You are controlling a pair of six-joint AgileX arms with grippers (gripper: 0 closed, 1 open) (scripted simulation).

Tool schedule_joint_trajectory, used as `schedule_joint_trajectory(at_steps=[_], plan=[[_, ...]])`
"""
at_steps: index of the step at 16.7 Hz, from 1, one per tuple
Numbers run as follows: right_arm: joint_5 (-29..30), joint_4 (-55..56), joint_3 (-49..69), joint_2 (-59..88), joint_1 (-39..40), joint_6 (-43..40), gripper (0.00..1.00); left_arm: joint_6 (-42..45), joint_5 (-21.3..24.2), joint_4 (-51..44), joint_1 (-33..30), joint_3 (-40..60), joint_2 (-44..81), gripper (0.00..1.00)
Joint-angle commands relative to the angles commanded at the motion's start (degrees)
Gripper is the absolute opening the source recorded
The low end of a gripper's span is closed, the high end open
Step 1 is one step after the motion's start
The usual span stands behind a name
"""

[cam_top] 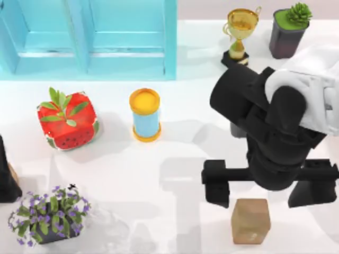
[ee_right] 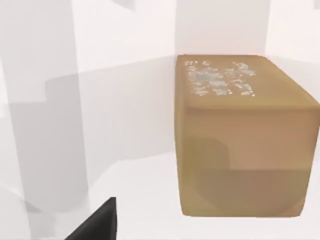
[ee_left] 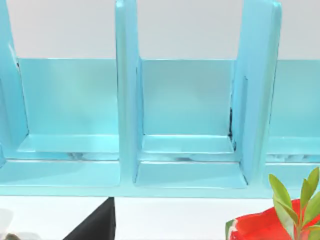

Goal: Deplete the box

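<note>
My right claw (cam_top: 267,193) hangs over the near right part of the white counter (cam_top: 175,185), its two black fingers spread wide apart and holding nothing. The brown box (cam_top: 250,220) sits on the counter just nearer than that claw, between the lines of the two fingers and not touched by either. From my right wrist view the box (ee_right: 240,135) stands upright on the counter, a pale mottled patch on its top face, with one dark fingertip (ee_right: 97,222) of mine showing well to the side of it.

My left arm (cam_top: 6,172) is parked at the left edge of the counter; I cannot tell how its claw stands. Its wrist view looks at the blue shelf unit (ee_left: 130,115) with its upright dividers.

That blue shelf unit (cam_top: 95,39) stands along the far left. Nearer than it are a watermelon-patterned cube (cam_top: 68,123) with green leaves and, to its right, a blue cylinder with yellow ends (cam_top: 145,115). A purple-flowered plant (cam_top: 48,214) sits at the near left. At the far right stand a gold trophy (cam_top: 241,34) and a dark pot with a green plant (cam_top: 288,32).
</note>
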Motion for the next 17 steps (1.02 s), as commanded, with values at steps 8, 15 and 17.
schedule_joint_trajectory(at_steps=[8,15,17], plan=[[0.0,-2.2,4.5,3.4,-5.9,-5.9,1.0,0.0,0.0,0.0,0.0,0.0,0.0,1.0],[-0.2,-9.5,20.5,13.2,-37.5,-36.3,1.0,0.0,0.0,0.0,0.0,0.0,0.0,1.0],[-0.2,-11.4,25.0,15.6,-48.0,-46.6,1.0,0.0,0.0,0.0,0.0,0.0,0.0,1.0]])
